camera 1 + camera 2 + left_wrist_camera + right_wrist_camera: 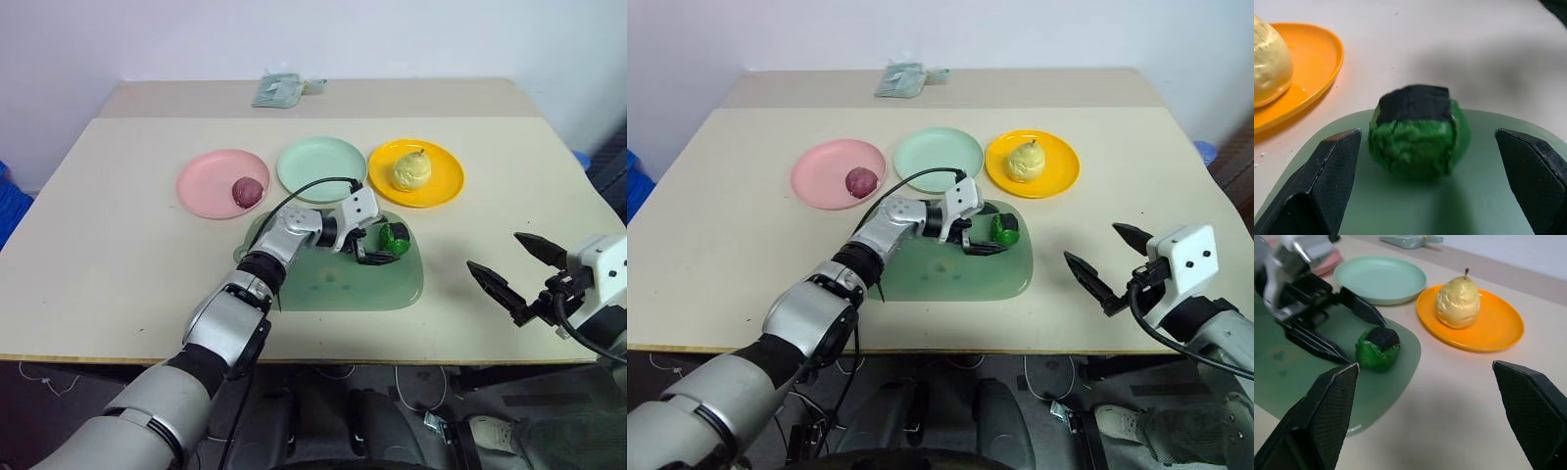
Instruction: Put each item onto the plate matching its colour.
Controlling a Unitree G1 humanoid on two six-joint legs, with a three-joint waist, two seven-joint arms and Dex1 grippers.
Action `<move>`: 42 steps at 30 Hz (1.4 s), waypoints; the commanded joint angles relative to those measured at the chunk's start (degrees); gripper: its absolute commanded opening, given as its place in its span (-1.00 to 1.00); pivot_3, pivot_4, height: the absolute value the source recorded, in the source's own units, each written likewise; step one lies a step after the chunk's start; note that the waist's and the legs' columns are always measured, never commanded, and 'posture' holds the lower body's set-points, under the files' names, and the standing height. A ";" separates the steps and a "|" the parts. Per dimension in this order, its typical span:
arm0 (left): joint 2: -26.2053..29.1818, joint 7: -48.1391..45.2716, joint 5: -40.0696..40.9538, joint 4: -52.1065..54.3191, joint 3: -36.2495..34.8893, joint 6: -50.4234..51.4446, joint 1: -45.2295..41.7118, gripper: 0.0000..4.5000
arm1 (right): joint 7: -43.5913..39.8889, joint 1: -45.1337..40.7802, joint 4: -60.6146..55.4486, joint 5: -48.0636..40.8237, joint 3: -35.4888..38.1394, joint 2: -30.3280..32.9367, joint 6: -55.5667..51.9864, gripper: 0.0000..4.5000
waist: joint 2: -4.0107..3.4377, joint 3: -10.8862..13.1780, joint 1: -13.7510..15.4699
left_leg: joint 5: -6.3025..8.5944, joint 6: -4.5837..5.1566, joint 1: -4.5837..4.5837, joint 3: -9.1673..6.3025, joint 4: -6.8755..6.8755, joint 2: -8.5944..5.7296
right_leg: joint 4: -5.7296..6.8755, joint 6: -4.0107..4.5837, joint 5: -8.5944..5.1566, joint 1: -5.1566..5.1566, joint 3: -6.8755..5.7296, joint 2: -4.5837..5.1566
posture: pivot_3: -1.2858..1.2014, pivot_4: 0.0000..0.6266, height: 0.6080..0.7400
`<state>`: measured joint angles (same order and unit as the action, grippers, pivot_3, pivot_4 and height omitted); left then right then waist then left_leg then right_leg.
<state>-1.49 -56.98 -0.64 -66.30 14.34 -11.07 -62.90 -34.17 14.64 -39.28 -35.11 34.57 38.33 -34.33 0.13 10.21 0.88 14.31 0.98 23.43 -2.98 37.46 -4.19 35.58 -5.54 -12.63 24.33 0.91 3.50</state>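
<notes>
1. The green fruit point(395, 236), with a black patch on top, lies on the green board point(338, 284), near the board's upper right corner, just right of centre in the left eye view.
2. The left gripper point(373, 245) reaches across the board from the left, its two black fingers point(1327, 171) on either side of the green fruit. In the left wrist view a gap shows between each finger and the fruit, so the jaws are parted and nothing is grasped.
3. The mint plate point(321, 168) sits just above the board, at upper centre, bare.
4. The yellow pear point(411, 168) stands upright on the orange plate point(446, 186), upper right of centre, close beside the mint plate.
5. The dark red fruit point(248, 191) rests on the pink plate point(201, 186), upper left of centre, toward that plate's right edge.
6. The right gripper point(500, 264) hangs at the right edge of the frame above the table's near right part, well apart from the board, jaws spread wide and empty.
7. A small green packet point(279, 90) lies at the far edge of the table point(118, 245), top centre.
</notes>
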 commanded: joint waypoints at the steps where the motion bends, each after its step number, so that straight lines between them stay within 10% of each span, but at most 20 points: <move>1: -0.66 2.28 -0.60 -0.19 -1.68 -2.28 -1.99 0.24 | 0.56 -1.10 -1.39 -0.83 0.17 0.83 0.27 1.00 | 0.00 0.00 -0.08 | 0.00 0.00 0.00 0.00 0.00 0.00 | 0.01 0.00 0.00 0.00 0.00 0.00 | 0.03 -0.52 1.00; 2: -0.67 3.21 -0.49 -0.11 -2.17 -2.43 -1.99 0.01 | 0.70 -1.34 -1.45 -0.81 -0.01 0.89 0.14 1.00 | 0.00 0.00 -0.08 | 0.00 0.00 0.00 0.00 0.00 0.00 | 0.01 0.00 0.00 0.00 0.00 0.00 | 0.03 -0.52 1.00; 17: 6.76 46.89 7.95 -4.82 -24.52 8.64 -9.30 0.01 | 0.57 -8.13 3.57 2.25 -7.07 1.20 2.74 1.00 | 0.11 0.05 0.09 | 0.01 0.00 -0.03 0.01 0.09 -0.09 | 0.29 -0.10 -0.06 0.06 0.00 0.04 | 0.03 -0.52 1.00; 26: 4.99 44.67 7.02 -8.30 -25.80 8.37 -11.18 0.01 | -3.23 -12.72 10.52 4.43 -10.35 2.13 6.78 1.00 | 0.14 0.06 1.44 | 0.07 0.09 0.04 0.00 0.46 -0.19 | 0.45 -0.15 -0.04 0.02 -0.04 0.03 | 0.03 -0.52 1.00; 32: 4.34 45.20 6.01 -8.23 -25.28 8.26 -11.10 0.98 | -4.51 -14.41 13.05 5.51 -12.71 1.55 8.94 1.00 | 0.12 0.05 1.24 | 0.08 0.09 0.04 0.01 0.45 -0.18 | 0.45 -0.14 -0.04 0.02 -0.02 0.05 | 0.03 -0.52 1.00; 42: 6.98 28.72 9.92 9.28 -25.08 4.77 0.53 0.98 | -4.14 -19.10 13.76 5.21 -18.23 -0.02 9.08 1.00 | 0.08 0.03 0.86 | 0.08 0.08 0.03 0.02 0.43 -0.16 | 0.47 -0.13 -0.04 0.06 0.06 0.07 | 0.03 -0.52 1.00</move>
<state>4.16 -24.52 8.21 -62.51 -11.44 -5.65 -64.04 -38.53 -3.78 -24.28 -29.54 16.43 38.81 -25.69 0.21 10.23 1.74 14.39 1.06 23.45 -2.96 37.87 -4.34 36.06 -5.66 -12.67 24.41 1.04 3.58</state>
